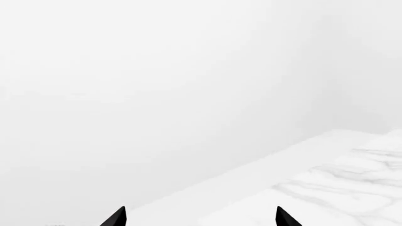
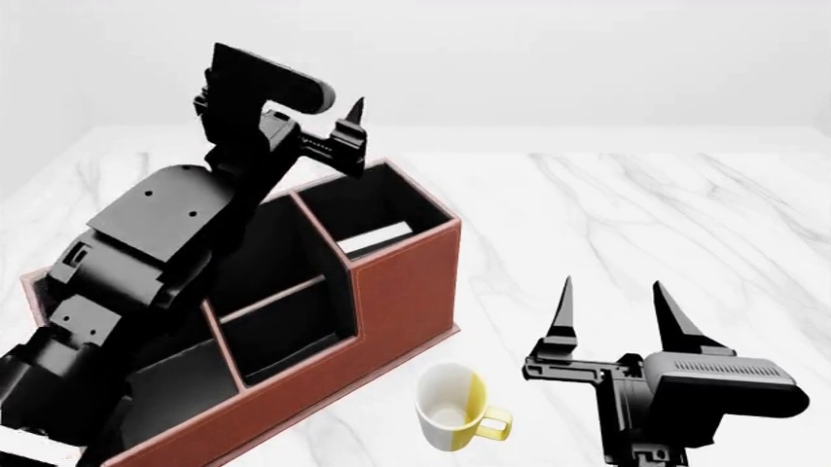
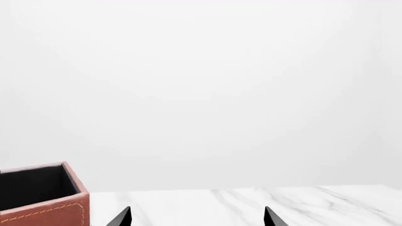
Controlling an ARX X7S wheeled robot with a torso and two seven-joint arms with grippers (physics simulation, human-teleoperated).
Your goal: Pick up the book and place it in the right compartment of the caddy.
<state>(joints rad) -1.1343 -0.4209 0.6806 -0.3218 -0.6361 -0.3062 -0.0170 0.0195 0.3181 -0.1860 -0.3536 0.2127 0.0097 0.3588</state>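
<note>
Book (image 2: 378,236) lay inside right compartment (image 2: 370,206) of caddy (image 2: 405,282), white page edge visible. Caddy stood on white marble worktop (image 2: 624,224); plain white walls around. Yellow mug (image 2: 457,409) near front. Left gripper (image 2: 334,136) spread above caddy. Right gripper (image 2: 616,313) spread, empty.

caddy (image 2: 389,292) left on table (image 2: 675,214), book (image 2: 378,237) inside its right compartment (image 2: 370,209), mug (image 2: 457,409) just before caddy

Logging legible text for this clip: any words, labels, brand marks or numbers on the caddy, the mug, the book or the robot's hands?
None can be read in any view.
Caddy: plain reddish-brown walls, no label.
Mug: plain, no print.
Book: only a pale edge shows inside the right compartment; no cover text visible.
Left hand and right hand: plain black, no markings.
</note>
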